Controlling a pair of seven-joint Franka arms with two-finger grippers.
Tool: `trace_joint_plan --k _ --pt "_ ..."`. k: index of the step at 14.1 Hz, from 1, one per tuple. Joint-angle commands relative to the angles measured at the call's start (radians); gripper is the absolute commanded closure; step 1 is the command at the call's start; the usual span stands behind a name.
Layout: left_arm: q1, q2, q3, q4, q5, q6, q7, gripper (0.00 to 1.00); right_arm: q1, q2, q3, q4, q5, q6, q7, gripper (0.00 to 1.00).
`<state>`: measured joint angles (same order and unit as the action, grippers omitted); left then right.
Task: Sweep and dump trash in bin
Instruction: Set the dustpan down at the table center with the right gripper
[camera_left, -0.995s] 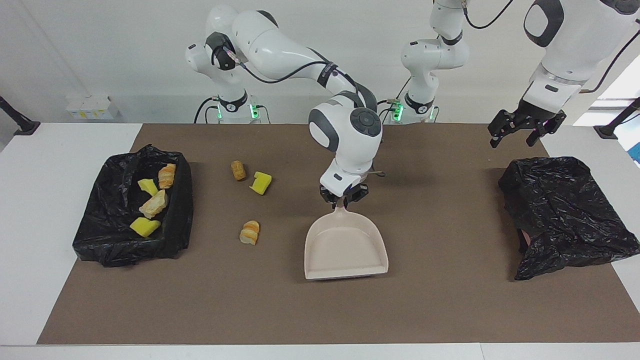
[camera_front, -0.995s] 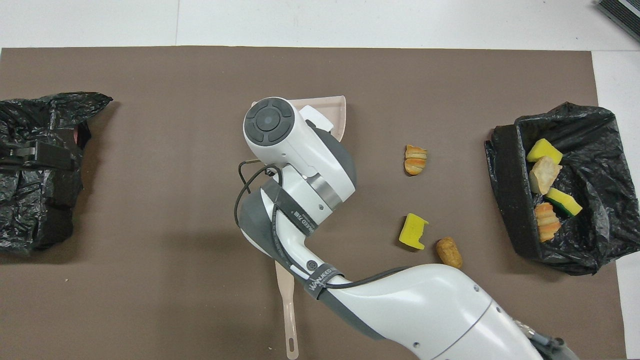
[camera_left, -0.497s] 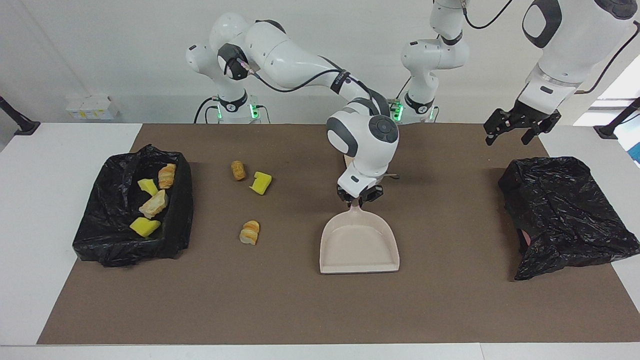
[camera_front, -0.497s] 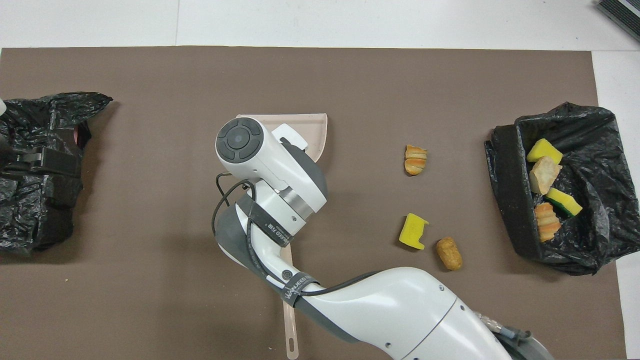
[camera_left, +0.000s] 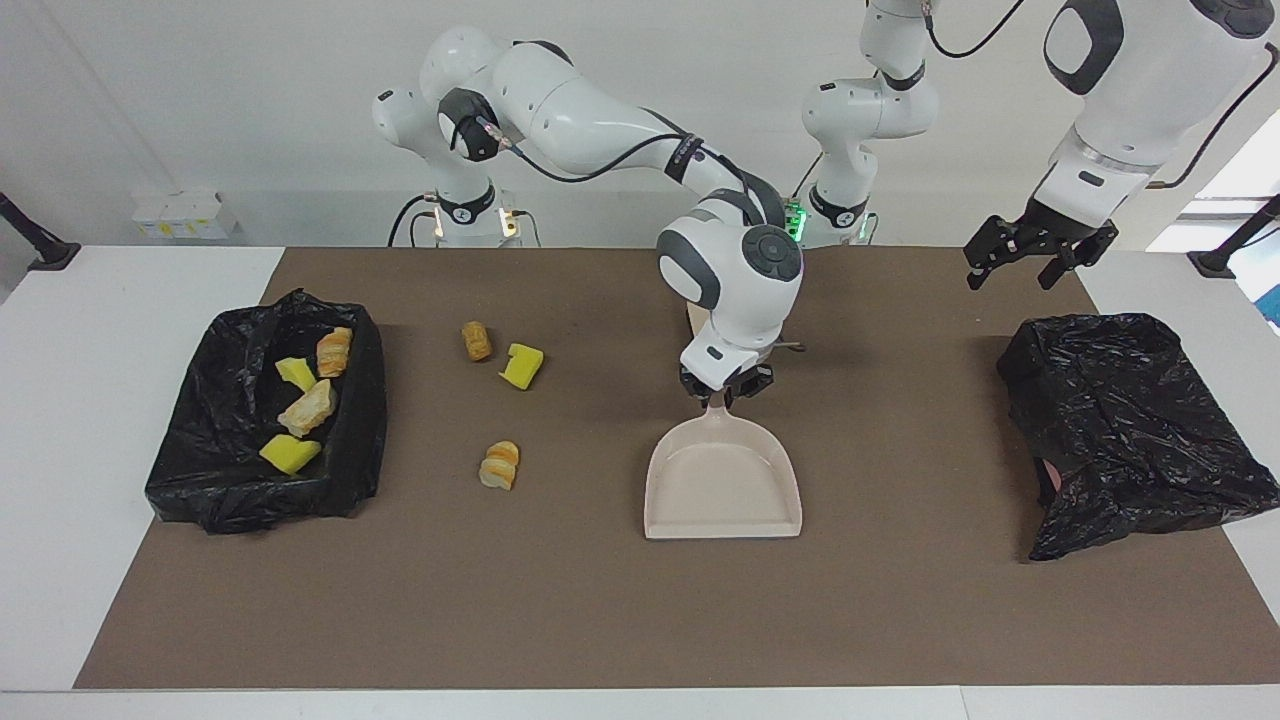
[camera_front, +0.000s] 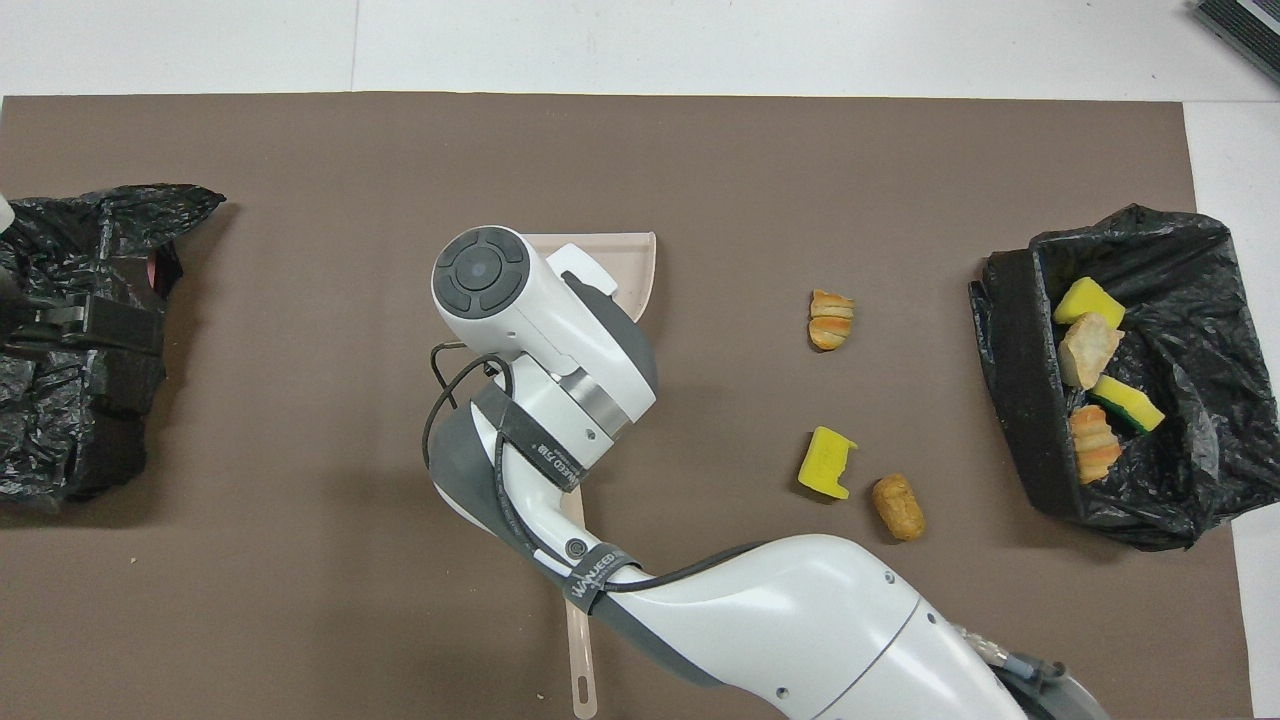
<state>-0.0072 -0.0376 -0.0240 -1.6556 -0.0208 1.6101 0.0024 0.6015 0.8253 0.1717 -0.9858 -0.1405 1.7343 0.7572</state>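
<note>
**Dustpan on the mat, three scraps not yet in the bin**

Facing view: the right gripper (camera_left: 725, 388) is at the handle of the beige plastic dustpan (camera_left: 722, 490), which lies flat on the brown mat (camera_left: 900, 600). Whether it clamps the handle, I cannot tell. Three loose scraps of yellow sponge and brown bread (camera_left: 522, 365) lie at 9 o'clock from this gripper, well apart from it. Four more scraps (camera_left: 305, 408) lie in the black bag-lined bin (camera_left: 360, 420). The left gripper (camera_left: 1035, 262) waits, fingers apart, over the crumpled black plastic bag (camera_left: 1130, 420).

Overhead view: the right arm covers its gripper and most of the dustpan (camera_front: 640, 265). The loose scraps (camera_front: 826, 462) are at 3 o'clock from the dustpan. Only here does a long beige handle (camera_front: 580, 650) show clearly, at 6 o'clock.
</note>
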Motion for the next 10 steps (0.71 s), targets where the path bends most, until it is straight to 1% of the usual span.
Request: trace_joint_plan --k 1,2,3,4,5,6,8,9,10 --pt "0.013 -0.013 -0.002 -0.007 -0.005 -0.007 0.007 0.0 -0.009 -0.049 -0.001 -0.004 0.035 -0.025 -0.016 0.3" --pt "0.01 -0.013 -0.002 -0.007 -0.005 -0.007 0.008 0.0 -0.008 -0.07 -0.001 -0.007 0.044 -0.025 -0.013 0.21" --pt "0.007 -0.013 -0.002 -0.007 -0.005 -0.007 0.007 0.0 -0.006 -0.107 -0.001 -0.046 0.053 -0.045 -0.012 0.11" --pt "0.006 -0.013 -0.002 -0.007 -0.005 -0.007 0.008 0.0 -0.005 -0.156 -0.001 -0.109 0.061 -0.053 -0.007 0.03" --pt "0.009 -0.013 -0.002 -0.007 -0.005 -0.007 0.008 0.0 -0.005 -0.21 0.0 -0.179 0.062 -0.052 -0.009 0.0" --pt "0.01 -0.013 -0.002 -0.007 -0.005 -0.007 0.008 0.0 -0.002 -0.265 0.0 -0.253 0.074 -0.042 -0.01 0.0" --pt "0.012 -0.013 -0.002 -0.007 -0.005 -0.007 0.008 0.0 0.003 -0.354 0.0 -0.367 0.159 -0.039 -0.009 0.0" --pt "0.012 -0.013 -0.002 -0.007 -0.005 -0.007 0.007 0.0 0.006 -0.388 0.0 -0.416 0.182 -0.039 -0.01 0.0" --pt "0.01 -0.013 -0.002 -0.007 -0.005 -0.007 0.007 0.0 0.007 -0.405 0.002 -0.434 0.221 -0.041 -0.013 0.0"
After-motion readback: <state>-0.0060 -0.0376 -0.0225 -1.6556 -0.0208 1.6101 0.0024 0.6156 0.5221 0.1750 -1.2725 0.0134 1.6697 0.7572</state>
